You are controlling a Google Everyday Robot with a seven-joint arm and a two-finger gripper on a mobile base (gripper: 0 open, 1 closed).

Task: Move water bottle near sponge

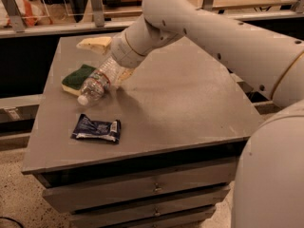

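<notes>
The water bottle (97, 82) is clear and ribbed, with its white cap pointing down-left. It is lying on the table, right beside the sponge (77, 77), which has a dark green top and a yellow body. My gripper (115, 73) comes in from the upper right and is open at the bottle's base end. The wrist hides most of the fingers. The bottle's side overlaps the sponge's right edge in this view.
A flat dark blue snack packet (96, 129) lies near the table's front left. My gripper's pale yellow finger is at the back left. The grey table top (190, 103) sits over drawers. My large white arm fills the right side.
</notes>
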